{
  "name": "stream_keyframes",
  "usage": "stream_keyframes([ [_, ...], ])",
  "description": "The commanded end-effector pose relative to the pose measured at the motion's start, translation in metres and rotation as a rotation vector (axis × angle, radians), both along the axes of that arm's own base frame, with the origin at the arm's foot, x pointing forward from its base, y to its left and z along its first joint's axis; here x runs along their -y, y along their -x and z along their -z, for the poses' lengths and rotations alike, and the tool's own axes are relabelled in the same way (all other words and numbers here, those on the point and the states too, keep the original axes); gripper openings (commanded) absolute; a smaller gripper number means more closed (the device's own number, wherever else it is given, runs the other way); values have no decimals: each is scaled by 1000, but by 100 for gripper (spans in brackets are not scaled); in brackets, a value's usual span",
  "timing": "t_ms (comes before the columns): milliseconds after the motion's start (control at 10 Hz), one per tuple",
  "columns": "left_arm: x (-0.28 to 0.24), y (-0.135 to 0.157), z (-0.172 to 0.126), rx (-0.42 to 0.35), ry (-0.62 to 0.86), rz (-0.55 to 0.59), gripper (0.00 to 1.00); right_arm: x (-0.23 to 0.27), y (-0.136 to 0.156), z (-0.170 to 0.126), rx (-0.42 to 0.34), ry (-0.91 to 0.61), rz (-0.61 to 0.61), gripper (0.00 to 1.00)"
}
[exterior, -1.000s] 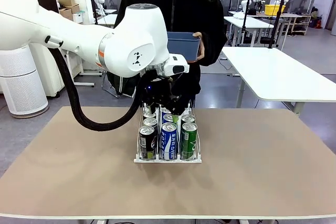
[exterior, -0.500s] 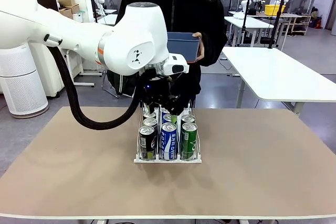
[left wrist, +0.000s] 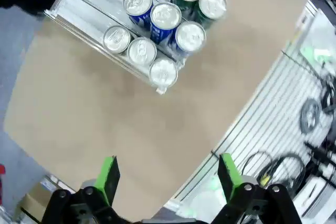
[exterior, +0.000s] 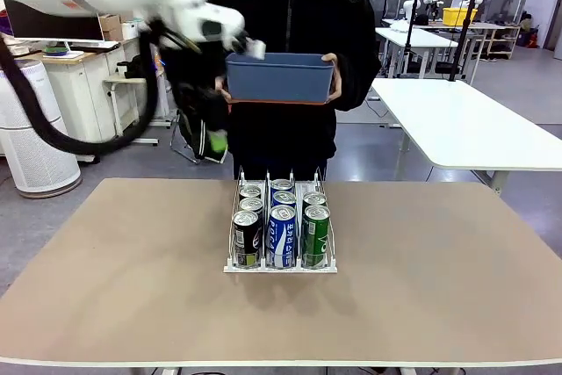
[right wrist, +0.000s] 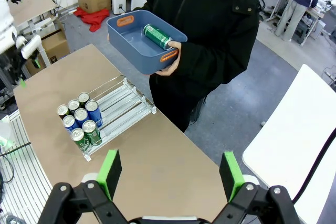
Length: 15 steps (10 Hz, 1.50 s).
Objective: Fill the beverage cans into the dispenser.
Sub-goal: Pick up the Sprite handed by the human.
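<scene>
The dispenser (right wrist: 123, 102) stands at the centre of the counter (exterior: 132, 287). Its near end holds eight beverage cans (exterior: 283, 236): three in the left lane, three in the middle lane, two in the right lane. The left pincer (left wrist: 168, 174) hangs high above the counter, fingers apart, nothing between them. The right pincer (right wrist: 170, 174) is likewise spread and empty. At the far edge a person holds a blue bin (right wrist: 139, 53) with one green can (right wrist: 157, 36) lying inside
</scene>
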State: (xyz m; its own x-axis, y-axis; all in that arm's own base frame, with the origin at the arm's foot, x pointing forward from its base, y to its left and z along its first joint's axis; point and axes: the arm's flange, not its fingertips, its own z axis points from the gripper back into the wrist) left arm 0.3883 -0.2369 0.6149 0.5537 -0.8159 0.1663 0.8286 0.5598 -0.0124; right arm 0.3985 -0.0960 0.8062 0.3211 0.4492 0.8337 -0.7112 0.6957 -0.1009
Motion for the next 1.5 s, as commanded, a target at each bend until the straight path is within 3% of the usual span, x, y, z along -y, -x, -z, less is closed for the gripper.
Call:
stream_keyframes([
  [0, -38, 2, -27, 18, 76, 188, 100, -2, 1, 2, -1, -4, -6, 100],
  [100, -68, 3, -51, 59, 89, 257, 100, -2, 1, 2, -1, -4, -6, 100],
  [400, -127, 15, -111, 261, 159, 105, 100, -2, 1, 2, -1, -4, -6, 100],
  [600, -156, 23, -143, 357, 218, 42, 100, -2, 1, 2, -1, -4, -6, 100],
  [900, -178, 23, -164, 466, 332, 75, 100, -2, 1, 2, -1, -4, -6, 100],
  [1300, -177, 25, -173, 516, 363, 74, 100, -2, 1, 2, -1, -4, -6, 100],
  [1400, -173, 20, -167, 491, 351, 79, 100, -2, 1, 2, -1, -4, -6, 100],
])
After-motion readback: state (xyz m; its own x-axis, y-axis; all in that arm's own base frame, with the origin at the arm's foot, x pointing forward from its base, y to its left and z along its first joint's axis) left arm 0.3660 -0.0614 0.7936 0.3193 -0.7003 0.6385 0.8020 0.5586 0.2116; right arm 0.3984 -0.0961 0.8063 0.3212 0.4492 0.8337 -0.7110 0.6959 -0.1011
